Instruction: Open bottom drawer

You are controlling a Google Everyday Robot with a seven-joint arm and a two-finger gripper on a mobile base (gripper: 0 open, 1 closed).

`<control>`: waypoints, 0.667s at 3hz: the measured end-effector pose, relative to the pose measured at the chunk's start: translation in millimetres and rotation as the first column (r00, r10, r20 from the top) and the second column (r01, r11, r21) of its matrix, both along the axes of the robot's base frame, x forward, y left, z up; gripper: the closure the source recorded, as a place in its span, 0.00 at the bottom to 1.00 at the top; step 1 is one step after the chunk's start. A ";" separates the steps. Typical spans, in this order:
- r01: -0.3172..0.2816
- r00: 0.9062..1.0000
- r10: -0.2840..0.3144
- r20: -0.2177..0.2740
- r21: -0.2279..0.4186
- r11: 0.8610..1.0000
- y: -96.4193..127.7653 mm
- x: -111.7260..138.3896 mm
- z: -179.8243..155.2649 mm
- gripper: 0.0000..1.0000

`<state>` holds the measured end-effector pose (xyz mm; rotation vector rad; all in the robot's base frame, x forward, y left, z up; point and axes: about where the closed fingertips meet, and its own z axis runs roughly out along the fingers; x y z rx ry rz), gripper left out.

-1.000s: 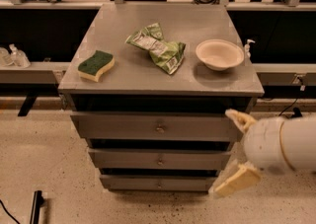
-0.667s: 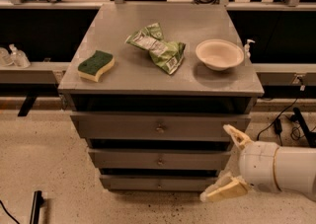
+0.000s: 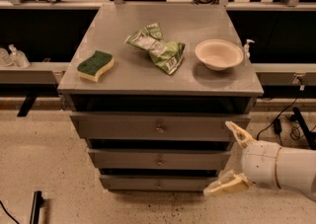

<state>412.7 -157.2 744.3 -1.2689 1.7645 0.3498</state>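
Open floor (image 3: 49,168) before cabinet (image 3: 163,84), bottom drawer (image 3: 143,183) front unobstructed, end effector (image 3: 219,159) spread wide at right.

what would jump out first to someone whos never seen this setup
The white arm at lower right catches the eye first: its cream tool, open, sits by the right edge of the drawer fronts, close to the bottom drawer, which is not yet pulled out. Next comes the crumpled green bag in the middle of the grey cabinet top, with a green sponge to its left and a white bowl to its right.
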 end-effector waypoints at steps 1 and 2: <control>-0.044 0.999 0.044 -0.004 -0.003 0.999 4.6 4.3 -31.7 0.00; -0.138 0.990 0.136 -0.029 -0.054 0.989 15.3 2.4 -125.1 0.00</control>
